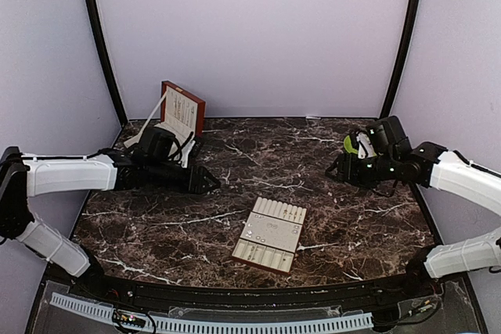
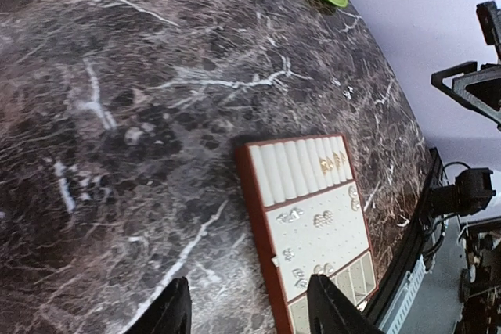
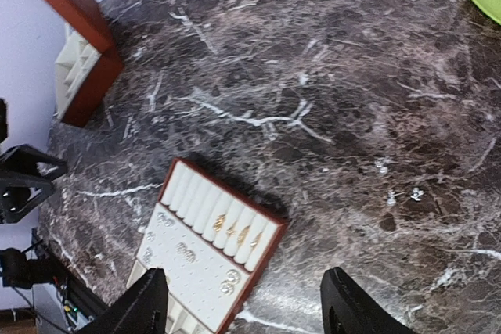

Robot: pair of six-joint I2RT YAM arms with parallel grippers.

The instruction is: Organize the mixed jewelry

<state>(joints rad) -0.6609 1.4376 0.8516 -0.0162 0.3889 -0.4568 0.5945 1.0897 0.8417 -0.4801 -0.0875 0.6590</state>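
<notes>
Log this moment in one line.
left gripper: open, empty | right gripper: open, empty | loose jewelry pieces: on table | jewelry tray: partly filled

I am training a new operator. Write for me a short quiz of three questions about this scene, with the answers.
1. True or false: the left gripper and the right gripper each hold a piece of jewelry.
2. Fill in: in the jewelry tray, the gold pieces sit in the ___ rows.
3. Where do the loose silvery pieces lie? A) on the marble table B) in the jewelry tray C) in the right gripper

Key: 1 false, both are open and empty. 2 padded roll. 3 A.
</notes>
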